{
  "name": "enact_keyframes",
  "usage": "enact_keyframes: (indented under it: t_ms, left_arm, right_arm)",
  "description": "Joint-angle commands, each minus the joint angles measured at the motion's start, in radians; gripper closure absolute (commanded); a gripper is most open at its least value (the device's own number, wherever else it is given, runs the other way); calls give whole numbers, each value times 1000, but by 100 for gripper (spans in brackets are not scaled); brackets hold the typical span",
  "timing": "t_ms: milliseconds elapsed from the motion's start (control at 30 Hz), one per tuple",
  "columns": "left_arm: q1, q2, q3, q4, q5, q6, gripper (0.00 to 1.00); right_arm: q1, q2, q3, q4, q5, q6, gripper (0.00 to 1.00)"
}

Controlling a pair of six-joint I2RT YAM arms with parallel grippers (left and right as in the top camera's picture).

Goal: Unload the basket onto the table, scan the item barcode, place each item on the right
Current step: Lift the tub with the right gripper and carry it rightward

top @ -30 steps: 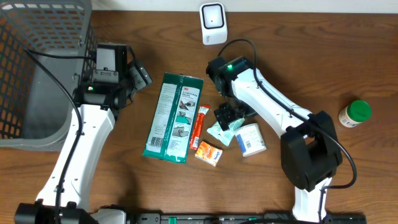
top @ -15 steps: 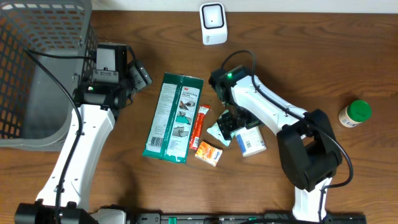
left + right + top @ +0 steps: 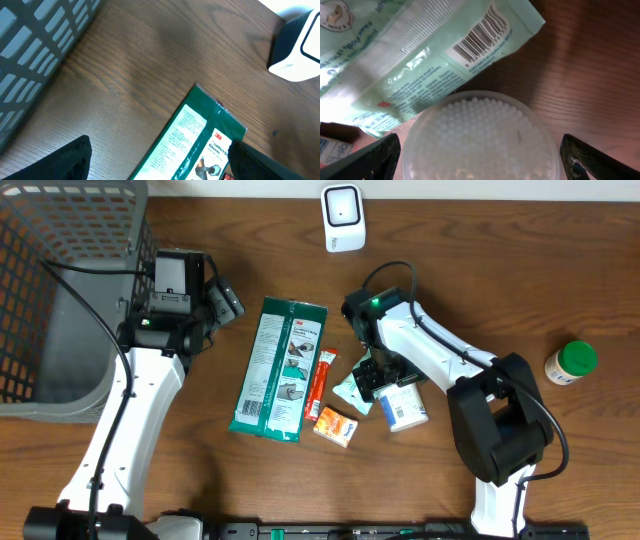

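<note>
1. Left hand, fingers spread and holding nothing, hovers beside a grey basket at the left edge of the wooden surface. It points toward the middle and is well apart from the cluster of goods.
2. Next lies a green glove packet, flat, with its long axis running toward the far edge. A red stick lies just beside it and an orange box sits below the stick.
3. Right of these, a mint pouch lies barcode up, touching a white tub.
4. The right hand hangs over that pair, released, with its fingers standing wide. From its wrist camera the tub's round, dimpled lid sits squarely between them, so no long axis needs matching. I judge the tub to be the item, straight below, and this arm is plainly the nearer one.
5. The scanner stands at the far edge, well apart from the cluster.
6. A green-capped bottle stands alone at the far right.
7. Since a second ago, the right hand has slid from the pouch toward the tub. The left arm has not stirred.
</note>
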Motion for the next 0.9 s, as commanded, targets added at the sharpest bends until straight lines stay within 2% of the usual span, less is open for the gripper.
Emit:
enact_keyframes:
  t_ms: [0, 200, 300, 433, 600, 733, 867]
  left_arm:
    - [2, -2, 9, -2, -2, 17, 15]
    - [2, -2, 9, -2, -2, 17, 15]
    - [2, -2, 9, -2, -2, 17, 15]
    - [2, -2, 9, -2, -2, 17, 15]
    - [2, -2, 9, -2, -2, 17, 15]
    - [2, -2, 9, -2, -2, 17, 15]
    - [2, -2, 9, -2, -2, 17, 15]
  right_arm:
    - [-3, -13, -23, 13, 3, 7, 2]
    - [-3, -13, -61, 34, 11, 7, 6]
    - [-5, -14, -60, 36, 47, 7, 20]
    - [-17, -14, -42, 28, 55, 6, 26]
    - [-50, -25, 30, -35, 51, 6, 39]
    - [-82, -88, 59, -37, 51, 6, 39]
    - [-145, -225, 60, 0, 51, 6, 39]
